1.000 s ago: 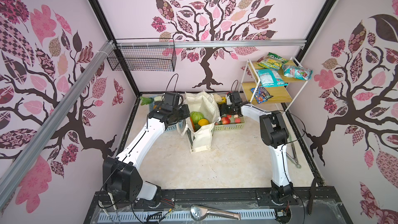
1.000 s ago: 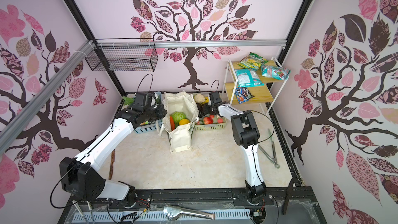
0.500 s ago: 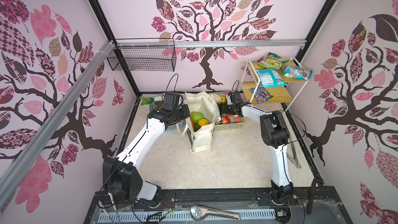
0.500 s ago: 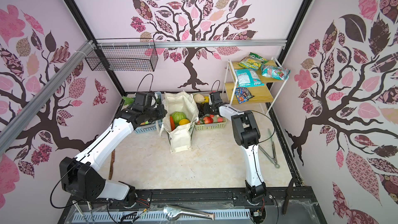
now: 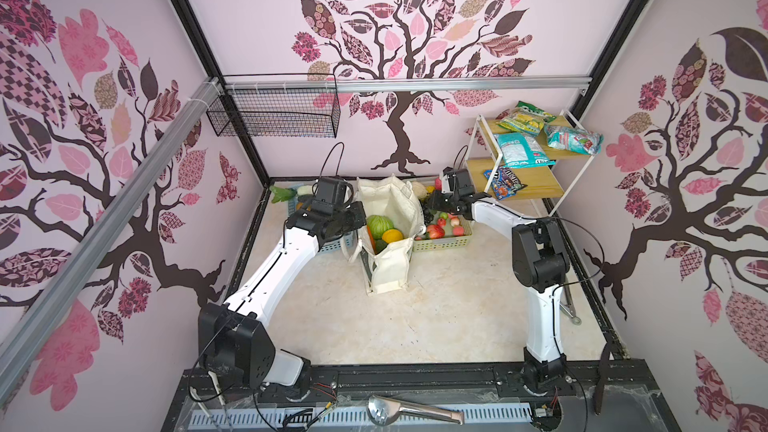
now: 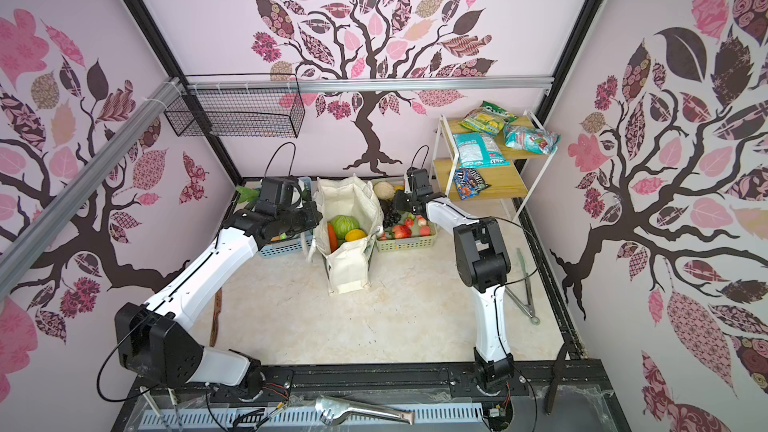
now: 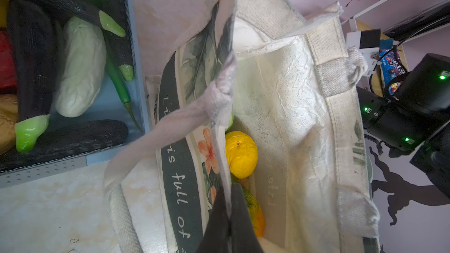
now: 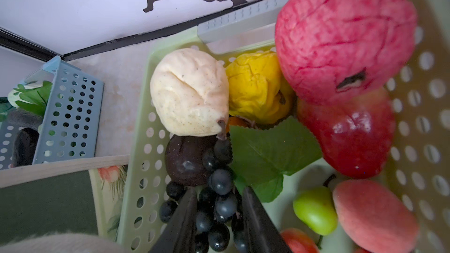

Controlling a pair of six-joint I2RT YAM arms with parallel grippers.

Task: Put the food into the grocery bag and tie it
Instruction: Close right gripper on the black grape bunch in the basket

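Observation:
The cream grocery bag (image 5: 390, 272) (image 6: 347, 272) stands open mid-floor, showing its dark green "full of art" panel (image 7: 175, 186). Inside lie a green cabbage (image 5: 379, 224), an orange (image 5: 392, 236) and a yellow fruit (image 7: 241, 154). My left gripper (image 5: 359, 218) (image 7: 230, 205) is shut on the bag's left rim and holds that wall up. More food fills the green basket (image 5: 442, 245). There my right gripper (image 5: 432, 203) (image 8: 219, 205) is open round a bunch of dark grapes (image 8: 220, 181), which still rests in the basket.
A blue basket (image 5: 336, 245) of aubergines and greens sits left of the bag. A wooden shelf (image 5: 528, 184) with snack packets stands at the back right, and a wire basket (image 5: 274, 114) hangs on the wall. Metal tongs (image 6: 525, 284) lie by the right arm's base.

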